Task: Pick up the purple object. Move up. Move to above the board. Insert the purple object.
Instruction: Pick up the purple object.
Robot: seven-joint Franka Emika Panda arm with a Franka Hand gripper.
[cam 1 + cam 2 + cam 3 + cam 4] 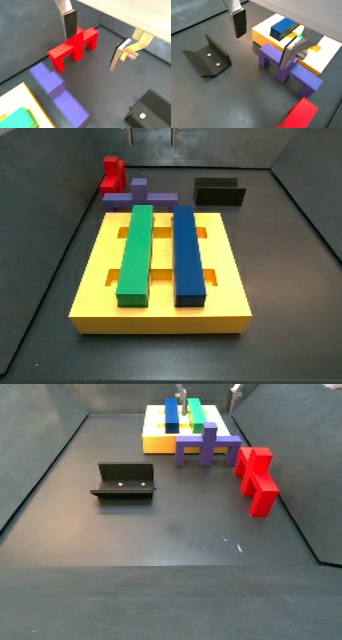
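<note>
The purple object (281, 67) lies on the dark floor against the short end of the yellow board (264, 35); it also shows in both side views (139, 196) (207, 446). The board (160, 288) holds a green bar (138, 253) and a dark-blue bar (189, 253) in its slots. My gripper (264, 37) is open and empty, well above the floor. In one wrist view a finger (291, 54) shows in front of the purple object's crossbar, while the opposite finger (70, 24) shows against the floor. In the side views the gripper shows only at the top edge (151, 135) (205, 396).
The red block (257, 479) lies beside the purple object, near a wall. The fixture (123, 481) stands on the floor on the purple object's other side, and also shows in a wrist view (208, 57). Grey walls enclose the floor.
</note>
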